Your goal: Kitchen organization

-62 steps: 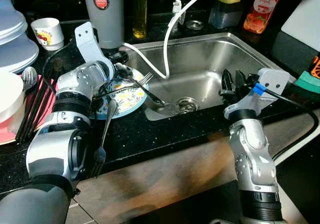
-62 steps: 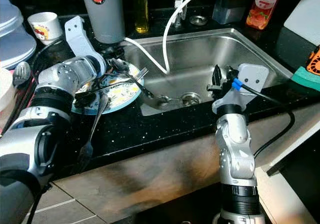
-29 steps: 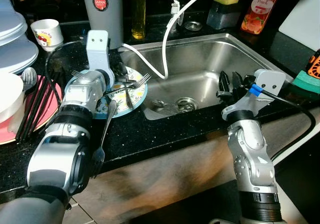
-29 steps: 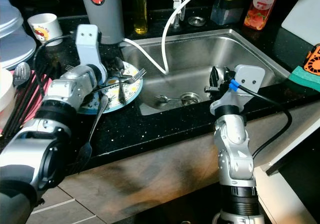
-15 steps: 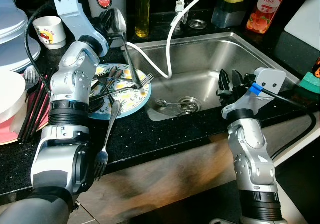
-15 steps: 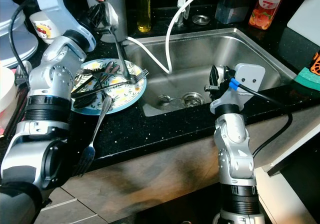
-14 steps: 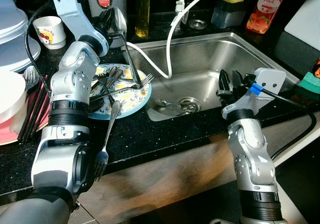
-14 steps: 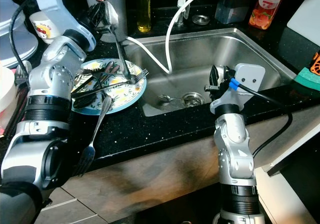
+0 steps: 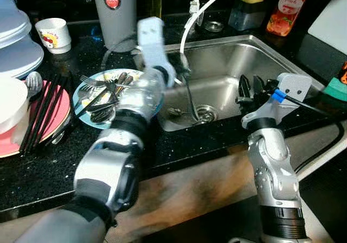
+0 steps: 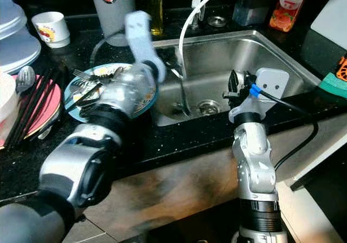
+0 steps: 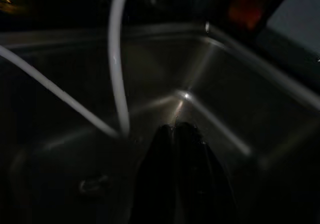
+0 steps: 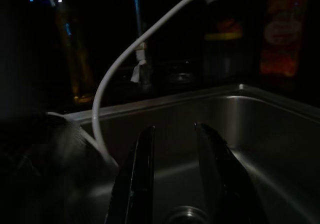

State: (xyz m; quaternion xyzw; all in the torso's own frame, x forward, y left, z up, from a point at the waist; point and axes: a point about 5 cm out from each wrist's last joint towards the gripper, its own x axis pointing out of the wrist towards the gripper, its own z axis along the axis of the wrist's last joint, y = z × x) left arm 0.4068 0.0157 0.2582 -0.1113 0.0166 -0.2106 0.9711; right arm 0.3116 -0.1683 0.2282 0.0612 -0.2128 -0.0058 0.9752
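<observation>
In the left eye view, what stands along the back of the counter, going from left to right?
White cup → grey canister → white hose → sponge holder → red juice bottle.

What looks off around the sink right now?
A white cable droops from behind the faucet down into the steel sink, odd near water. Cutlery is heaped criss-cross on the patterned plate, and black chopsticks sprawl over the pink plate. Left gripper dangles a utensil over the basin.
</observation>
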